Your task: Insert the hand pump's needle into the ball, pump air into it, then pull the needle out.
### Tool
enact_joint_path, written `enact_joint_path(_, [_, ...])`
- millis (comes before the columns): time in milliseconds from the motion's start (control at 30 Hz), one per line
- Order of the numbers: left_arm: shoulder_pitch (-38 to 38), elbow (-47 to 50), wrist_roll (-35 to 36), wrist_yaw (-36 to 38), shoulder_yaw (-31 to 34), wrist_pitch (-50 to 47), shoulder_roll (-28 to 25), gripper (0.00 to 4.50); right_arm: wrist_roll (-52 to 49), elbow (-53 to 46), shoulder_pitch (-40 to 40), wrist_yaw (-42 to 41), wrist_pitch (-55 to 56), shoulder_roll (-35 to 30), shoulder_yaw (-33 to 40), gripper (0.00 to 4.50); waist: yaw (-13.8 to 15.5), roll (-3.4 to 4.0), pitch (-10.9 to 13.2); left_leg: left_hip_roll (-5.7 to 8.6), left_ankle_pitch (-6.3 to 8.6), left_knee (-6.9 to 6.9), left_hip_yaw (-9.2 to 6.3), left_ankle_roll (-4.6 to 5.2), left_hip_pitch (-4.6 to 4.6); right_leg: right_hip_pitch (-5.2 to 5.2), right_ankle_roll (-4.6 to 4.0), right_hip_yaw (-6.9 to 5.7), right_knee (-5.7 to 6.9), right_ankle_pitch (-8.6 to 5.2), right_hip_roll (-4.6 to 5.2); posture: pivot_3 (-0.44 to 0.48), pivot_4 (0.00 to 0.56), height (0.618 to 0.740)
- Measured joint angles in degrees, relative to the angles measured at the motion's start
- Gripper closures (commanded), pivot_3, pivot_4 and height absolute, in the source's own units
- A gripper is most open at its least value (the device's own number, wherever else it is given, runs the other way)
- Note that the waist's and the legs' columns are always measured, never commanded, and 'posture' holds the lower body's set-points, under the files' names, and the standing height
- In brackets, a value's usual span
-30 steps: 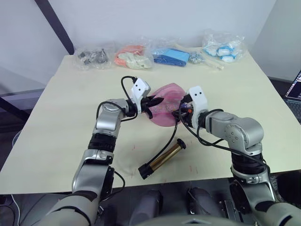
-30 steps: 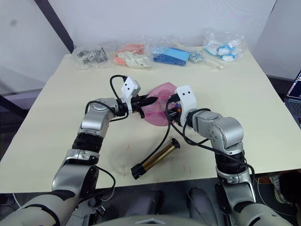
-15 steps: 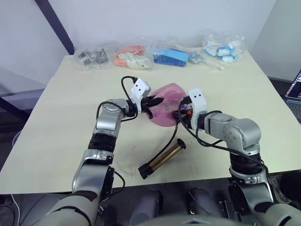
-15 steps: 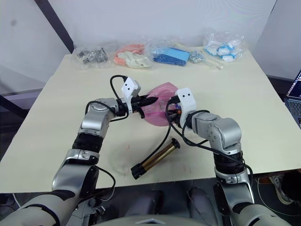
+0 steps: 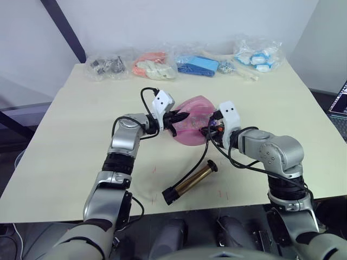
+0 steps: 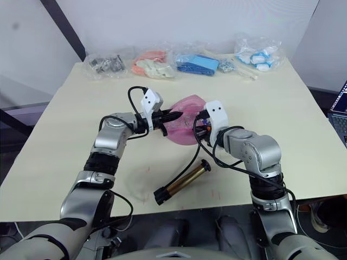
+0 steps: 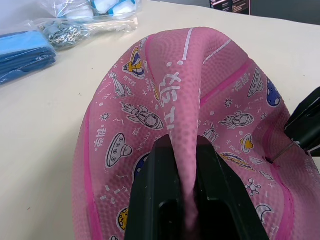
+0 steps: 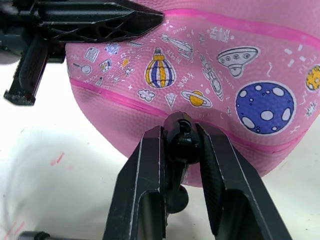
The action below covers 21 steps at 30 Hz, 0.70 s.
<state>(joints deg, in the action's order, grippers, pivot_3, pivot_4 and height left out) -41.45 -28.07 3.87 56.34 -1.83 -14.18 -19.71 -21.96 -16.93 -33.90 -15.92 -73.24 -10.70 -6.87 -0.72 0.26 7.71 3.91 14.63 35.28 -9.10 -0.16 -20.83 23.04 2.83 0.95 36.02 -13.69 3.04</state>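
The ball [image 5: 194, 123] is pink and deflated, lying caved in at the middle of the table. My left gripper [image 7: 182, 146] is shut, pinching a raised fold of the ball's skin from the left side. My right gripper [image 8: 181, 131] is shut on the black fitting [image 8: 180, 138] of the needle, right against the ball's right side. The thin needle [image 7: 280, 152] reaches the ball's surface; how deep it sits I cannot tell. The hand pump [image 5: 194, 181], bronze with black ends, lies on the table in front, and its black hose [image 5: 201, 157] curves up to my right gripper.
Several plastic bags line the table's far edge: metal parts [image 5: 106, 65], orange items [image 5: 152, 65], blue items [image 5: 197, 65], white and blue items [image 5: 258, 54]. A laptop corner [image 5: 341, 101] shows off the right edge. The pump lies near the table's front edge.
My right gripper has edged slightly to the right at the ball, and the pump body slid a little with the hose. The left gripper keeps its pinch.
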Motion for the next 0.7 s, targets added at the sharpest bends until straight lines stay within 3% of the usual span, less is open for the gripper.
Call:
enact_joint_path(233, [0.1, 0.0, 0.3, 0.2, -0.1, 0.0, -0.1, 4.5, 3.8, 1.3, -6.1, -6.2, 4.2, -9.6, -12.6, 4.13, 0.0, -0.02, 0.0, 0.0, -0.01, 0.07, -0.01, -0.02, 0.01, -0.11, 0.19, -0.03, 0.0, -0.11, 0.01, 0.0, 0.15, 0.74])
enact_joint_path(700, [0.5, 0.8, 1.3, 0.1, -0.1, -3.6, -0.2, 4.5, 8.1, 10.3, -14.9, -13.7, 5.9, -10.8, -21.9, 4.13, -0.3, -0.27, -0.4, -0.06, 0.08, 0.12, 0.01, 0.13, 0.25, -0.27, 0.02, -0.03, 0.07, -0.01, -0.05, 0.0, 0.15, 0.74])
